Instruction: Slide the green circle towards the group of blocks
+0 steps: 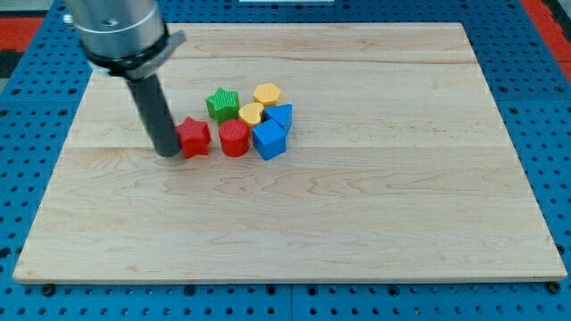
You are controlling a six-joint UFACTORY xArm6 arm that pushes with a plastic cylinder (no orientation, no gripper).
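**Though only an edge of the green circle shows, the group is already tight**

Since the nearest stretch of the wooden desk carries nothing, the account begins at mid-board, left of centre. My tip stands there on the wood, touching or just beside the left flank of the red star. No fingers exist on this arm, so there is nothing to call spread, pressed together or pinching; the dark rod alone does the work.

To the view's right of the red star, in the same row, comes the red cylinder, set a little apart from it. The blue cube follows, just beside the cylinder. Behind that row lie a second blue block, whose shape I cannot settle, and the yellow heart, both close against the cube. The green star sits slightly farther back on the left of the cluster. Farthest of all is the yellow hexagon.

Only a sliver of the green circle is to be found in this view, at the rod's left edge; the only green piece in full view is the star. The rest of the circle is hidden behind the rod.

As a judgement, the task is not yet done: seven blocks form one group. The circle has not yet joined them. What remains is to slide it to the group.
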